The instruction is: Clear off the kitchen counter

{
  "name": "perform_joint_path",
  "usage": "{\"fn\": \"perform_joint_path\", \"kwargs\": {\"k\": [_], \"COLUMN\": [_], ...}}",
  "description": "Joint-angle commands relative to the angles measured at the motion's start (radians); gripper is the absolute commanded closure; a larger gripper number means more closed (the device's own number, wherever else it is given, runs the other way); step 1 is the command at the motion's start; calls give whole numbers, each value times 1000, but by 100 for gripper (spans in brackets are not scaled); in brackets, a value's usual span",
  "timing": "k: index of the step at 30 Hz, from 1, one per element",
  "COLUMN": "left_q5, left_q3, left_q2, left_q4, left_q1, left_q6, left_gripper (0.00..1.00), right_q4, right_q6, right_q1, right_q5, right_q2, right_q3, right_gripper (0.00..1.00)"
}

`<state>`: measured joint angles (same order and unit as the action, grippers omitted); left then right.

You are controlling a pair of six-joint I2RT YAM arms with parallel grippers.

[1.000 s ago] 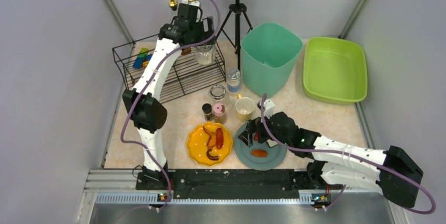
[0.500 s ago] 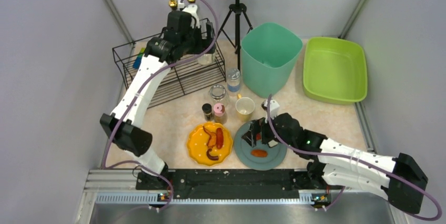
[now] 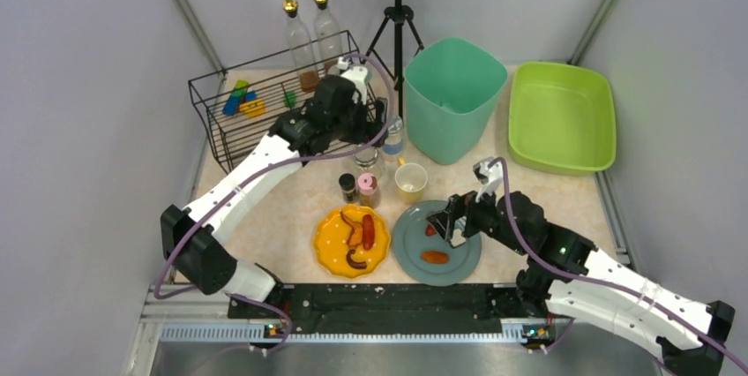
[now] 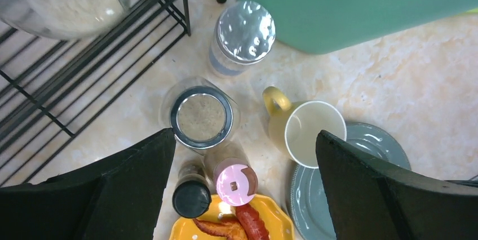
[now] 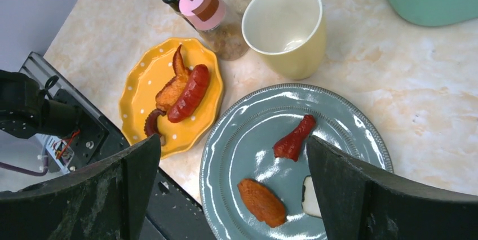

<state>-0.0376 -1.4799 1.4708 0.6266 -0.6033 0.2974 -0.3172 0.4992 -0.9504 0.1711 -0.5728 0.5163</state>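
1. The kitchen counter (image 3: 564, 195) is a beige, faintly marbled tabletop between grey walls; seen from above it looks broader side to side than front to back, so its long axis seems to run left to right, parallel to the black front rail (image 3: 379, 301).
2. The left gripper (image 4: 242, 138) hangs above the counter's middle, fingers spread wide and holding nothing; beneath it, close together, stand a glass jar (image 4: 201, 116), a silver-lidded jar (image 4: 245, 30), a yellow mug (image 4: 307, 133), a pink-capped shaker (image 4: 235, 181) and a black-capped shaker (image 4: 191, 198).
3. The right gripper (image 5: 232, 144) hovers over a grey plate (image 5: 338, 116) near the front rail, fingers wide apart and empty; the plate carries a red food piece (image 5: 294, 138) and an orange food piece (image 5: 262, 201).
4. Just left of it sits a yellow plate (image 5: 138, 102) holding a sausage (image 5: 189, 100).
5. Along the back stand a black wire rack (image 3: 265, 129) at left, a teal bin (image 3: 454, 94) in the centre and a green tub (image 3: 560, 116) at right.
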Motion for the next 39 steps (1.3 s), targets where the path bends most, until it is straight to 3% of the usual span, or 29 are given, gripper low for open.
{"fn": "perform_joint_path", "kwargs": {"k": [1, 12, 23, 39], "left_q5": [-47, -127, -183, -240], "left_q3": [148, 294, 312, 357], "left_q2": [-63, 16, 170, 252], "left_q4": [-269, -546, -697, -864], "left_q1": [-38, -62, -75, -102], "left_q6": [34, -2, -13, -84], "left_gripper": [1, 1, 1, 1], "right_q4": [-78, -80, -57, -20], "right_q6": [-11, 5, 2, 18], "right_q1": [1, 1, 2, 2], "right_q5": [40, 9, -19, -45], "right_q2": [39, 52, 19, 2], "right_q3": [44, 29, 44, 21], "right_gripper": [1, 1, 1, 1]}}
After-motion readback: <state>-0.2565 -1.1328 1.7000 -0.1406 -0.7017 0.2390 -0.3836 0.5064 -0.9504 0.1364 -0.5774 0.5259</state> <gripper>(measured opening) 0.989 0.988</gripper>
